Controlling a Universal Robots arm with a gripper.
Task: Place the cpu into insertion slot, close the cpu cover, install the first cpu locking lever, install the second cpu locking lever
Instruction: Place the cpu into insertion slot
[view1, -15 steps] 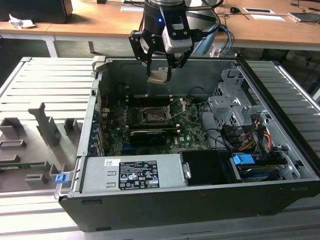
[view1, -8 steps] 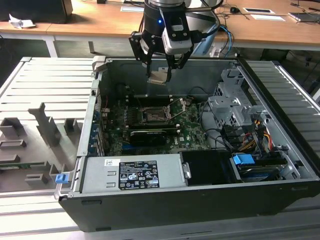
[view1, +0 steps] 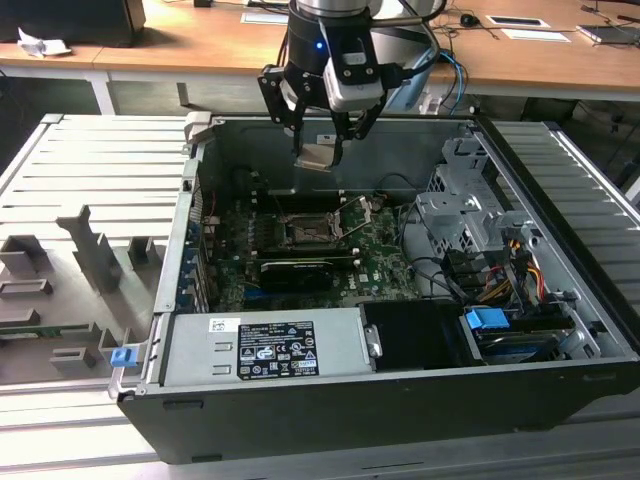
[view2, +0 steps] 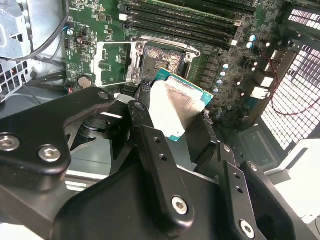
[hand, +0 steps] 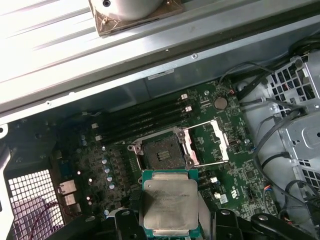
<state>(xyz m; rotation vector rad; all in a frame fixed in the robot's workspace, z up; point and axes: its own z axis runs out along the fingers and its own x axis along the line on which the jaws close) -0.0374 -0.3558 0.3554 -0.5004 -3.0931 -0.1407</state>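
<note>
My gripper hangs above the open computer case, shut on the cpu, a small square chip with a pale metal top. In both wrist views the cpu sits between the black fingers, above the board and short of the socket. The insertion slot is a black square socket with a metal rim, lying open and empty on the green board. The cpu cover is swung open beside the slot.
The case walls ring the board. A silver power supply lies along the front, and a drive cage with cables and a blue connector is at the exterior view's right. Long memory slots run beside the socket. Outside stands a grey fixture tray.
</note>
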